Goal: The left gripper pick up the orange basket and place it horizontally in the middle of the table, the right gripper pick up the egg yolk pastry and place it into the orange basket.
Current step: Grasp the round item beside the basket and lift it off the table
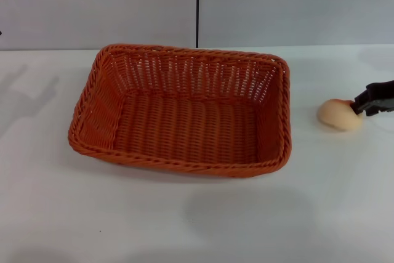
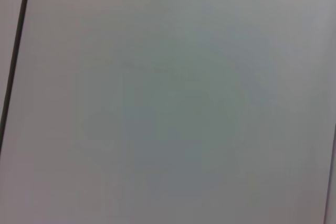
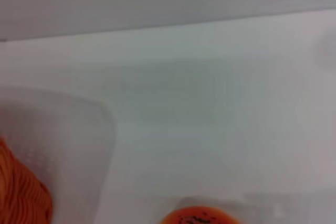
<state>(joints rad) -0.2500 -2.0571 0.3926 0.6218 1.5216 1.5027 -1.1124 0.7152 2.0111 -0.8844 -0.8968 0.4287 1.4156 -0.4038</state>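
Note:
The orange basket (image 1: 184, 112) lies flat and empty in the middle of the white table (image 1: 184, 220), its long side running left to right. Right of it, near the table's right side, is the egg yolk pastry (image 1: 338, 115), cream with a browned top. My right gripper (image 1: 360, 106) reaches in from the right edge, and its black tip meets the pastry's upper right side. In the right wrist view the pastry's speckled orange top (image 3: 198, 216) shows at the lower edge, and a corner of the basket (image 3: 21, 192) shows at the lower left. My left gripper is out of view.
A grey wall with a dark vertical seam (image 1: 197, 7) stands behind the table. The left wrist view shows only a plain pale panel with a dark seam (image 2: 14, 51). Bare tabletop lies in front of the basket and between it and the pastry.

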